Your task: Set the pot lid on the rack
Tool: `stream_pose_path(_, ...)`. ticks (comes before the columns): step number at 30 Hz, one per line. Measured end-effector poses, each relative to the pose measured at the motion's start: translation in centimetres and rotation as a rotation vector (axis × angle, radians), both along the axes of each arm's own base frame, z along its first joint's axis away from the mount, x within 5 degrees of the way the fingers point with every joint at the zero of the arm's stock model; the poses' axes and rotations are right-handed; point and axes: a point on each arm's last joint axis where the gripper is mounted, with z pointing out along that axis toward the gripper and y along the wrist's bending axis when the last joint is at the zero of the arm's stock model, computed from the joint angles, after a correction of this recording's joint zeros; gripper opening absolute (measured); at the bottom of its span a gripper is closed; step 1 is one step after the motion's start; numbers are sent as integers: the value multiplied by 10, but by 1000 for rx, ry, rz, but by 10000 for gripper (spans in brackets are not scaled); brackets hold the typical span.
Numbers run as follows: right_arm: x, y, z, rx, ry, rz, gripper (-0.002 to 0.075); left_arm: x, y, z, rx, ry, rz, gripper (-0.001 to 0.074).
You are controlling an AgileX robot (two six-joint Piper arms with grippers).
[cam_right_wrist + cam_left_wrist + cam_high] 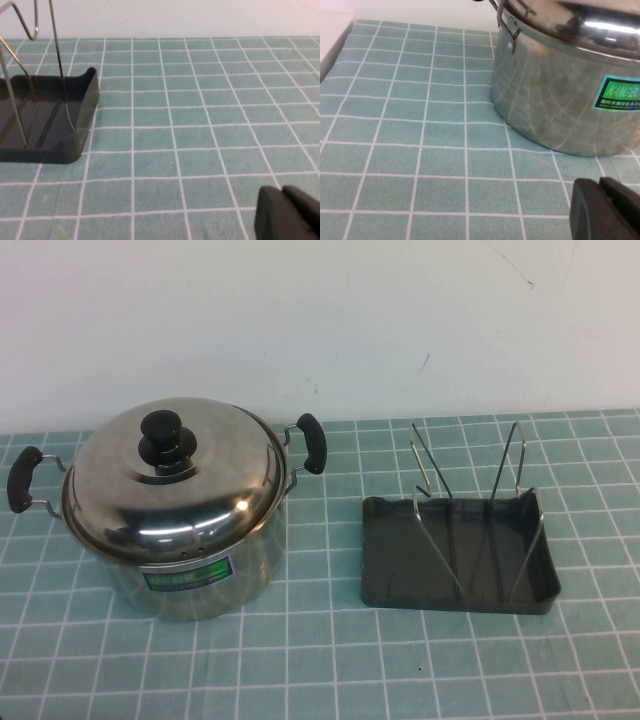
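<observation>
The shiny domed pot lid [215, 480] with a black knob [164, 437] sits on the two-handled steel pot [190, 580] at the table's left. The dark grey rack [385, 560] with upright wire loops [437, 530] stands empty at the right. Neither gripper shows in the high view. In the left wrist view my left gripper [600, 187] is shut and empty, low over the cloth, a short way from the pot [555, 95] and the lid's rim [580, 20]. In the right wrist view my right gripper [282, 192] is shut and empty, well away from the rack [82, 135].
A green checked cloth [320, 660] covers the table. A white wall [320, 320] runs close behind the pot and rack. The pot's black handles [312, 443] stick out on both sides. Open cloth lies between pot and rack and along the front.
</observation>
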Motion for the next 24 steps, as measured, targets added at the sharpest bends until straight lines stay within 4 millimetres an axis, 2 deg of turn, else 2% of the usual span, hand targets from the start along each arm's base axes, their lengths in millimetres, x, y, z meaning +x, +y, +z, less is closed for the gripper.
stream_pose_path(18,1,-1,1,-79,-22,17,-1,0,0,0,15,-7,-1,-3)
stream_pose_path(21,3,-1,8,-92,-108,15,-1,1,1,2,43,-46,1,-3)
stream_pose_path(24,5,-1,24,-111,-286,12,-1,3,1,9,37,-134,2,-3)
